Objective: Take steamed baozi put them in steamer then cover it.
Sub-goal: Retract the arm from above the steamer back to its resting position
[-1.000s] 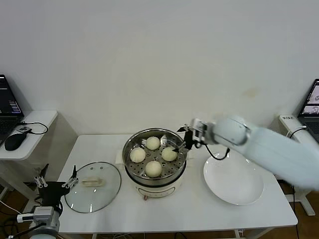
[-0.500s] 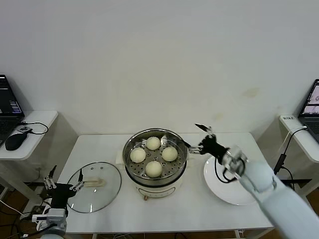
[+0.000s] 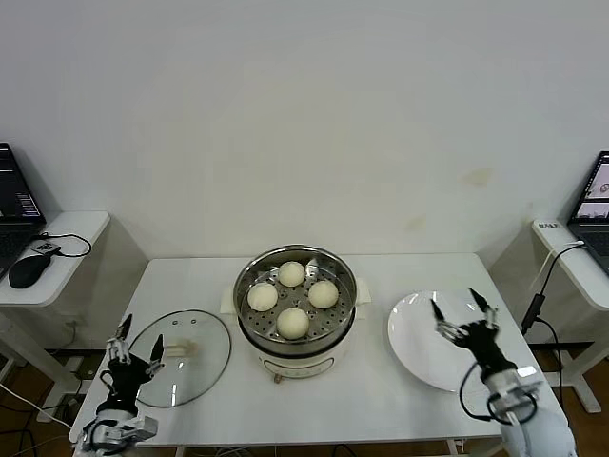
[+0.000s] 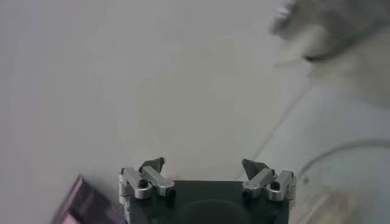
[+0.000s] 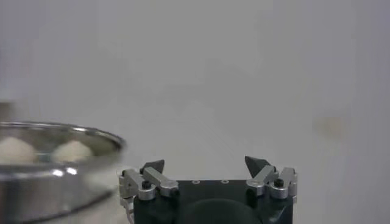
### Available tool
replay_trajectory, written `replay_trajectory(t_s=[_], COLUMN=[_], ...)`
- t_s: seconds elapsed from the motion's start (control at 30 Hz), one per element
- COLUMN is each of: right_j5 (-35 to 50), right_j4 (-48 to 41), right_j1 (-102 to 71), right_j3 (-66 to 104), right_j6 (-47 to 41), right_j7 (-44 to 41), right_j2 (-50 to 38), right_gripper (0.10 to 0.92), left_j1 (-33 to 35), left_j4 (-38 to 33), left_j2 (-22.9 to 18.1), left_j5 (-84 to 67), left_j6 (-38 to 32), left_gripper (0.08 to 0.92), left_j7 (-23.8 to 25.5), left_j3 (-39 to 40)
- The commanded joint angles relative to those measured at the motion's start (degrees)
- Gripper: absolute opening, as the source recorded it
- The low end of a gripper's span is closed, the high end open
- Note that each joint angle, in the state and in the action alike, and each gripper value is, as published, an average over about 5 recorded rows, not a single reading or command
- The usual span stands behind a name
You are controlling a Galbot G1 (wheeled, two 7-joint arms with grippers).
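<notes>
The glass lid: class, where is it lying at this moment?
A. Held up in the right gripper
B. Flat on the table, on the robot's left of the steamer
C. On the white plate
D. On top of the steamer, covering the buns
B: the glass lid lies flat on the table, to the robot's left of the steamer, whose four baozi sit uncovered.

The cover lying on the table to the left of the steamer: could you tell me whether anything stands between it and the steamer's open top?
Nothing visible does. The cover lies flat on the table beside the steamer, with bare tabletop between them. The four baozi sit below the rim. The left tool hovers open at the cover's near edge; the right tool is over the plate.
</notes>
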Motion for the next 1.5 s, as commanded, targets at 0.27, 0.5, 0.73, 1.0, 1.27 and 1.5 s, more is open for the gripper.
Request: replay_trajectory(t_s=[0.27, 0.5, 0.73, 1.0, 1.27, 1.5], right_j5=[-2.84, -3.16, -3.92, -4.64, -5.41, -5.71], right_j4=[-1.25, -1.35, -1.76, -2.36, -3.14, -3.48], right_j1=[-7.53, -8.47, -8.56, -9.17, -9.46, -9.75], right_j3=[10.33, 10.11, 9.64, 9.81, 9.55, 9.51], right_j6=[3.8, 3.54, 3.65, 4.25, 4.74, 4.75], right_j7=[0.88, 0.93, 0.71, 0.43, 0.21, -0.08], right_j2=[8.47, 8.0, 8.61, 8.72, 9.07, 8.98], right_gripper=[0.823, 0.823, 0.822, 0.823, 0.823, 0.823], left_j1=[1.32, -0.74, -4.04, -8.47, -11.32, -13.87], left_j4=[3.0, 5.54, 9.79, 13.37, 14.37, 16.47], left_j2=[1.0, 0.81, 1.51, 1.56, 1.02, 0.05], left_j5=[22.77, 21.17, 20.72, 20.73, 20.96, 21.1], left_j6=[0.39, 0.15, 0.11, 0.0, 0.04, 0.03], left_gripper=[0.823, 0.823, 0.823, 0.823, 0.823, 0.823], left_j7=[3.76, 3.64, 4.06, 3.86, 3.92, 4.09], left_j3=[0.15, 1.2, 2.19, 3.04, 4.16, 5.19])
